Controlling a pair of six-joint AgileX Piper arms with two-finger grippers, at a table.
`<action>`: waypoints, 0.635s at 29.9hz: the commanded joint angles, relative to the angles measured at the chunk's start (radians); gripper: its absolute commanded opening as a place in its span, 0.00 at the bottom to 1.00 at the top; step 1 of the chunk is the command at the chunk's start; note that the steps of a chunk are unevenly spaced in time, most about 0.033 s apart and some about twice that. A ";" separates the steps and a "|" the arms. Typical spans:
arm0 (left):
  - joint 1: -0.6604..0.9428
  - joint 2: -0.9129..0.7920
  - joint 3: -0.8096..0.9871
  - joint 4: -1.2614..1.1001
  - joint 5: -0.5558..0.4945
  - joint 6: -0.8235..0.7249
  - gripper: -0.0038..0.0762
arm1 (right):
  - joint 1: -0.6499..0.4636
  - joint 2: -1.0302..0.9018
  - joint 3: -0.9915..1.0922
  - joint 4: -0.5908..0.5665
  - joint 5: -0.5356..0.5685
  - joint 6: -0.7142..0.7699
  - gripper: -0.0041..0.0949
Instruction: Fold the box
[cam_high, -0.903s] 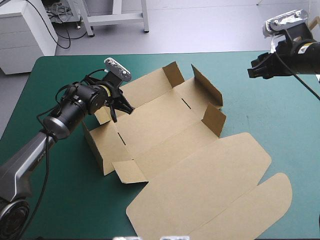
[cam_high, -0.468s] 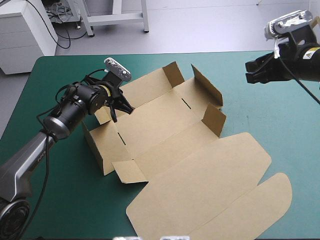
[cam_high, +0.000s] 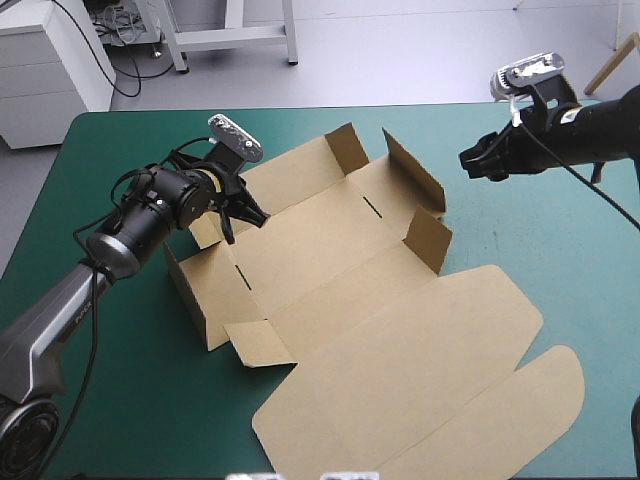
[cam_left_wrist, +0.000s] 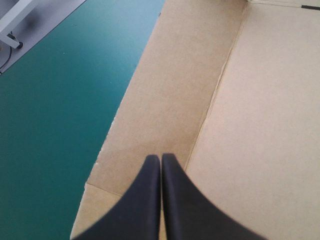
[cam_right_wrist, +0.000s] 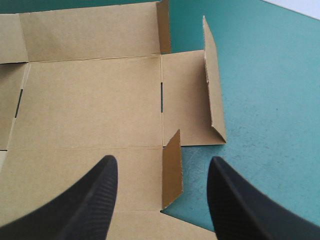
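Note:
The brown box (cam_high: 330, 265) lies open in the middle of the table, its wide lid (cam_high: 420, 360) flat toward the front edge. Its left wall (cam_high: 200, 290) stands raised, and the right end flap (cam_high: 412, 172) and a small corner flap (cam_high: 428, 238) are upright. My left gripper (cam_high: 243, 213) is shut, its tip well above the board (cam_left_wrist: 250, 125) beside a crease near the back left corner (cam_left_wrist: 161, 159). My right gripper (cam_high: 468, 162) hangs open above the cover, right of the box. In its own view the open right gripper (cam_right_wrist: 161, 164) looks down on the box floor (cam_right_wrist: 90, 100) and the upright flaps.
The teal-green cover (cam_high: 560, 250) shows around the box on the right, the left and along the far edge. The lid's rounded tongue (cam_high: 500, 430) reaches close to the table's front edge.
My right gripper has moved left and a little nearer to the box's right end. The left arm and the box have stayed where they were.

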 joint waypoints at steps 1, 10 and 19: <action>-0.003 -0.044 -0.032 0.000 -0.059 -0.012 0.04 | -0.003 0.017 -0.020 0.054 -0.043 -0.020 0.54; -0.003 -0.044 -0.032 0.000 -0.059 -0.015 0.04 | 0.129 0.135 -0.020 -0.069 -0.043 -0.007 0.64; -0.003 -0.044 -0.032 0.000 -0.040 -0.015 0.04 | 0.186 0.260 -0.020 -0.160 -0.043 0.070 0.68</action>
